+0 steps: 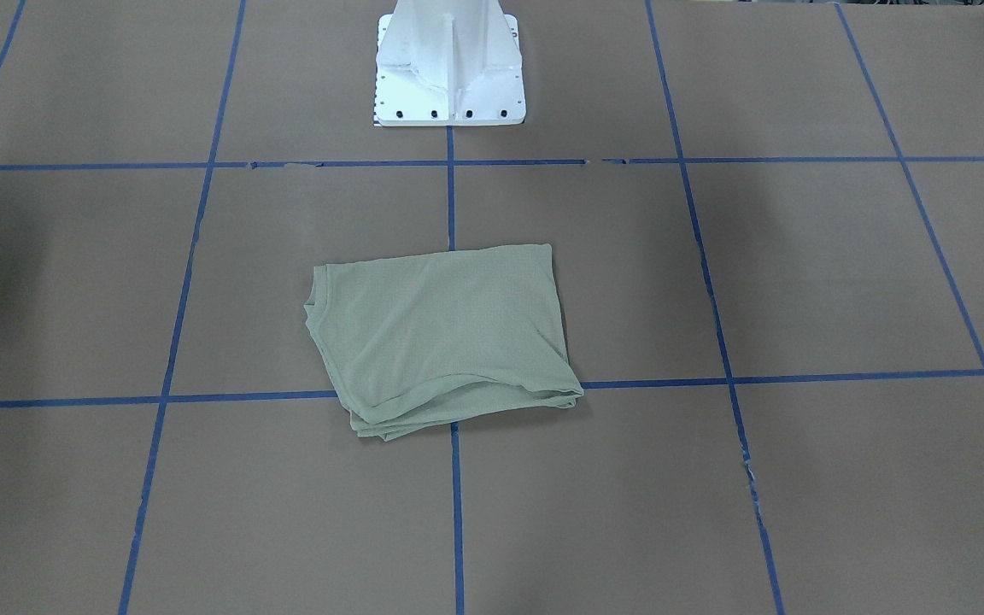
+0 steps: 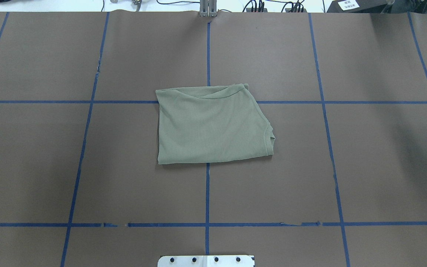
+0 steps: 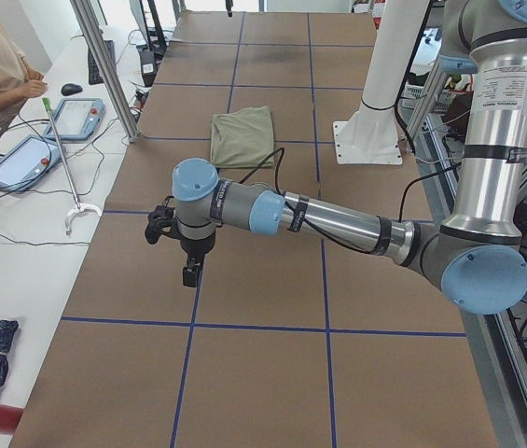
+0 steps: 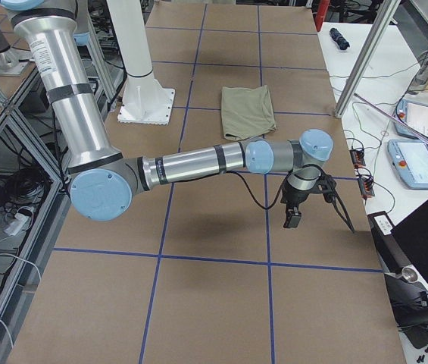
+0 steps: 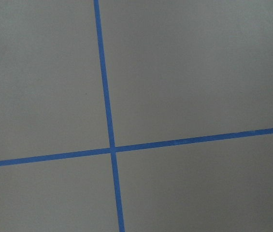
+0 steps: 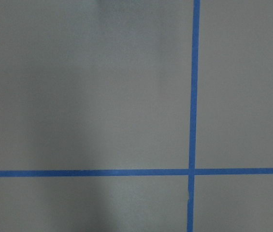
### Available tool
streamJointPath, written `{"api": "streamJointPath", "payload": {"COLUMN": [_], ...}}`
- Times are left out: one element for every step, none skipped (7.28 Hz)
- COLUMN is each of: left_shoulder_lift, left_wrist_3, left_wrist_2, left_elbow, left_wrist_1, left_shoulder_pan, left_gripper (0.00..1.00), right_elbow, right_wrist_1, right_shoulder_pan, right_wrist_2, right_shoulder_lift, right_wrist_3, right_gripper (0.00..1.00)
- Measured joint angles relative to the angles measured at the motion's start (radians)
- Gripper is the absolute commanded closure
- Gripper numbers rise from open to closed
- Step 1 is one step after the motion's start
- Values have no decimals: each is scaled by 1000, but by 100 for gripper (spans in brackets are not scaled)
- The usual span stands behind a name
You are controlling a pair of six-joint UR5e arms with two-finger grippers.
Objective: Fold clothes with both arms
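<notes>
At surface (image 2: pixel 87 167) centre, inspect shirt (image 2: pixel 211 124) for splayed layers; note left fingers (image 3: pixel 191 273), right fingers (image 4: pixel 292 218) cloth-free, both open.

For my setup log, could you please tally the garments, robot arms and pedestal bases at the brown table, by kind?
Garments: 1, the green shirt
Robot arms: 2, the left arm and the right arm
Pedestal bases: 1, the white pedestal base
Total: 4
</notes>
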Motion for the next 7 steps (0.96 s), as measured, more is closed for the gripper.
{"api": "streamJointPath", "payload": {"left_shoulder_lift": [-2,-3,-4,-6,-9,-12,-14], "left_wrist_3": [-1,0,1,3,5,5,6], "left_wrist_2": [-3,-23,-58,-96,-119,-128,-131], "left_elbow": [1,12,18,19,21,22,26], "left_wrist_1": [0,-4,-9,-11,-12,-12,-12], "left_shoulder_pan": [4,6,6,7,7,7,7], "left_gripper": [0,0,0,0,0,0,0], "right_elbow": [-12,-16,-18,-17,-14,-12,-5], "right_wrist_1": [4,5,5,5,5,5,5], "right_shoulder_pan": [-8,-11,-12,-12,-12,-12,-11], "right_wrist_2": [19,32,38,41,44,52,68], "right_shoulder_lift": [-2,-4,-5,-7,-11,-17,-20], "right_wrist_3": [2,2,2,2,2,2,2], "right_gripper": [0,0,0,0,0,0,0]}}
